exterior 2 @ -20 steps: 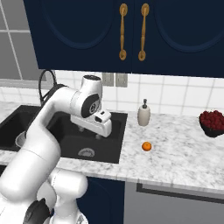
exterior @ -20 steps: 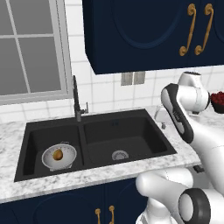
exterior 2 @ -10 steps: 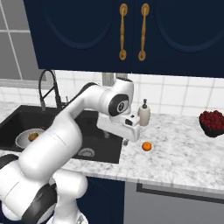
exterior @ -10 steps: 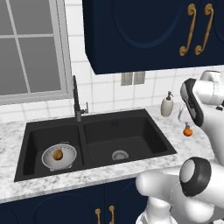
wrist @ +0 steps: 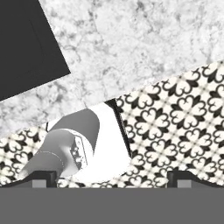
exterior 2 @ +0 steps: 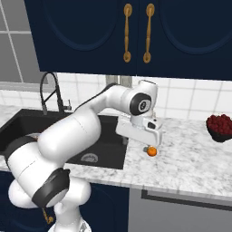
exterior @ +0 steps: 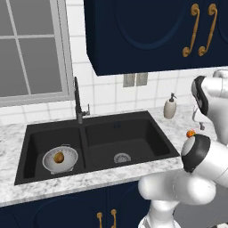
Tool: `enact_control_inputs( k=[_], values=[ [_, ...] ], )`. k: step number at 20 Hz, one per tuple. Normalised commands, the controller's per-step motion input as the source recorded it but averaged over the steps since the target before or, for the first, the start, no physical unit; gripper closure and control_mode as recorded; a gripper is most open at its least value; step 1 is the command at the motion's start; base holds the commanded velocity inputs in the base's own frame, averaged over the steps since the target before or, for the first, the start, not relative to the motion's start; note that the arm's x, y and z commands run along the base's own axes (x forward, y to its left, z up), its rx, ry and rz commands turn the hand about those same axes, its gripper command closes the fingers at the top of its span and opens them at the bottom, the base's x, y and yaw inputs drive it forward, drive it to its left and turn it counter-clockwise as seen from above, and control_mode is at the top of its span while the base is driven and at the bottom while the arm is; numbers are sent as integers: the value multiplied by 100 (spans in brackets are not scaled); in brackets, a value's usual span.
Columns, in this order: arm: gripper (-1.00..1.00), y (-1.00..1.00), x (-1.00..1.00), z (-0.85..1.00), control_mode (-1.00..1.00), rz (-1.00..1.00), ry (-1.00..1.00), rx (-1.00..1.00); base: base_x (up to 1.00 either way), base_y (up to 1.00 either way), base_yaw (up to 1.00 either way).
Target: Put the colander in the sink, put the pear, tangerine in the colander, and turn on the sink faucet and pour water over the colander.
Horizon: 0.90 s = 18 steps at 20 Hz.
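Pear (exterior: 59, 156) sits in colander (exterior: 60, 159) in sink (exterior: 129, 142); nxt: drop claw (exterior 2: 147, 147), w/ tips apart & empty, straight over tangerine (exterior 2: 152, 152) on table (exterior 2: 190, 158), center it, then close gently.

The sink (exterior: 133, 133) is matte black with two rectangular basins, set into the desk. A round silver drain shows in its right basin. The colander (exterior: 60, 159) is a round silvery-grey bowl with small side handles; it sits upright on the floor of the left basin. The pear (exterior: 59, 156), small and yellowish-brown, lies inside the colander. The sink faucet (exterior: 78, 101) is tall, slim and black, standing behind the divider between the two basins. The tangerine (exterior 2: 152, 152) is small, round and bright orange; it lies on the desk to the right of the sink, well apart from the colander.
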Motion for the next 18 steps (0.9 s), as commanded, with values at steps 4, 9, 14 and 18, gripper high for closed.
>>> enact_control_inputs(
  k=[4,9,14,18],
  values=[
    [-100,-41,4,-22,-100,0,0,0,0,0,0],
    [-100,-14,18,-13,-100,1,0,0,0,0,0],
    [-100,0,46,-35,-100,4,0,0,0,0,0],
    [-100,0,38,-33,-100,5,0,0,0,0,0]
  ],
)
